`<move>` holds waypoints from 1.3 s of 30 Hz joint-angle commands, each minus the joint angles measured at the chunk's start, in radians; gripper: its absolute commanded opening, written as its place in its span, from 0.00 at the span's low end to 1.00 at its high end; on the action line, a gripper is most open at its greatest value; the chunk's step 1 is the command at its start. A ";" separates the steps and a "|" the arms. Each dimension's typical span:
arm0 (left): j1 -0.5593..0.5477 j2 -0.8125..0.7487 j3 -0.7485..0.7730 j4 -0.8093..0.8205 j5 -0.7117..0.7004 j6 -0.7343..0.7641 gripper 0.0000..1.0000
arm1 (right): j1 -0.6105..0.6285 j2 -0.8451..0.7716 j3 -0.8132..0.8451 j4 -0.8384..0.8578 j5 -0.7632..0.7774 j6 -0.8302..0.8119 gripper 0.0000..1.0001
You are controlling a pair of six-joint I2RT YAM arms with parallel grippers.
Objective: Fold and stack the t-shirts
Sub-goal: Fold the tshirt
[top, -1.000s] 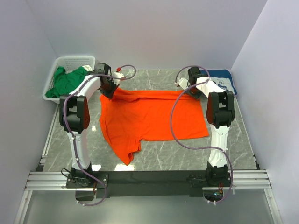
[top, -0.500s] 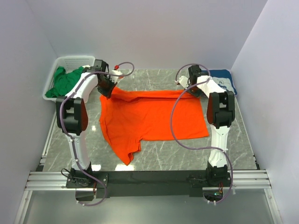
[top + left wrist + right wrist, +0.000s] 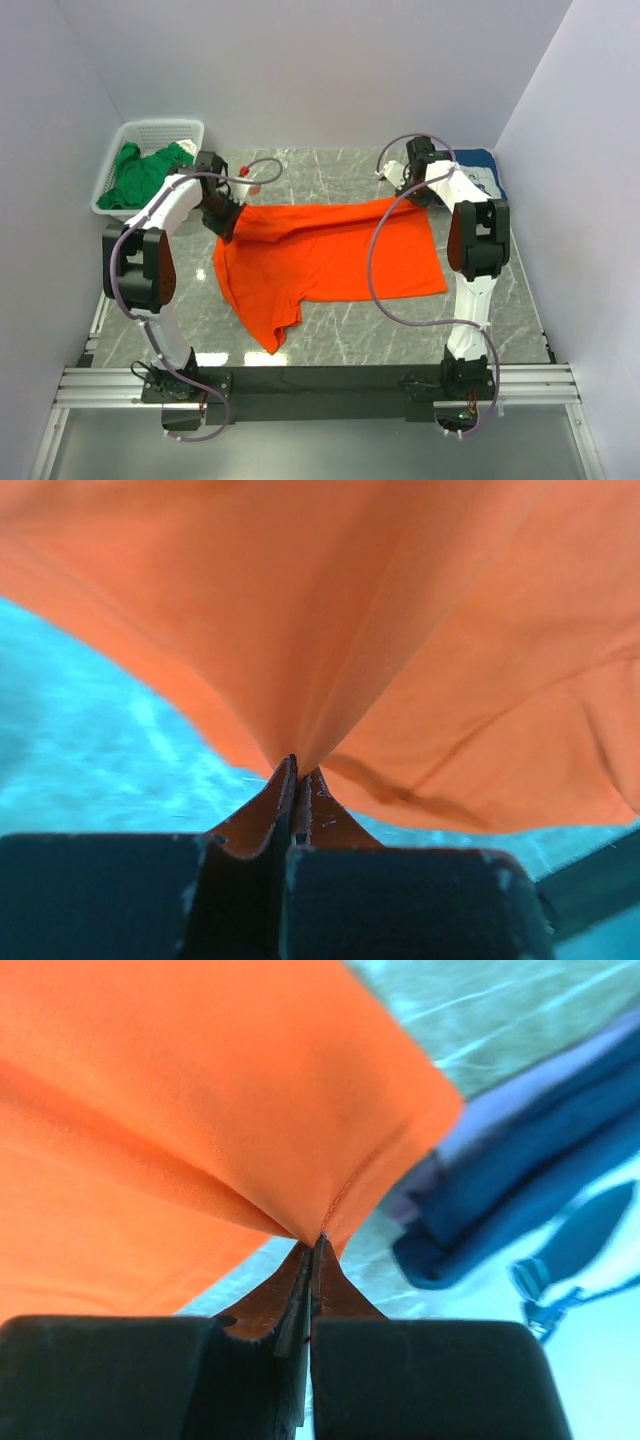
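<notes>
At far left, left tool [image 3: 295, 770]: closed tight on your orange t-shirt [image 3: 330, 255], far edge.
Right tool [image 3: 318, 1245]: clamps its right corner.

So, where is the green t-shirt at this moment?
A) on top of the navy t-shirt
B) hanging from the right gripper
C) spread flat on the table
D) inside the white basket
D: the green t-shirt lies bunched inside the white basket at the far left corner of the table.
</notes>
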 commanded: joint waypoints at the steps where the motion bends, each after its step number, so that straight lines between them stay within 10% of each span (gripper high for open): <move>1: -0.010 -0.002 -0.055 0.019 0.036 -0.049 0.01 | -0.015 -0.035 -0.034 -0.040 0.002 -0.025 0.00; 6: -0.012 0.040 -0.060 0.022 0.054 -0.040 0.17 | -0.011 -0.042 -0.081 -0.060 0.005 -0.045 0.01; 11: 0.048 0.084 0.125 -0.042 0.110 0.000 0.51 | -0.025 -0.058 -0.008 -0.114 -0.050 -0.030 0.45; 21: 0.107 0.257 0.379 0.137 0.016 -0.080 0.52 | -0.027 0.121 0.360 -0.222 -0.126 0.156 0.46; 39: 0.125 0.446 0.479 0.179 0.004 0.111 0.51 | -0.011 0.270 0.342 -0.180 -0.053 0.231 0.40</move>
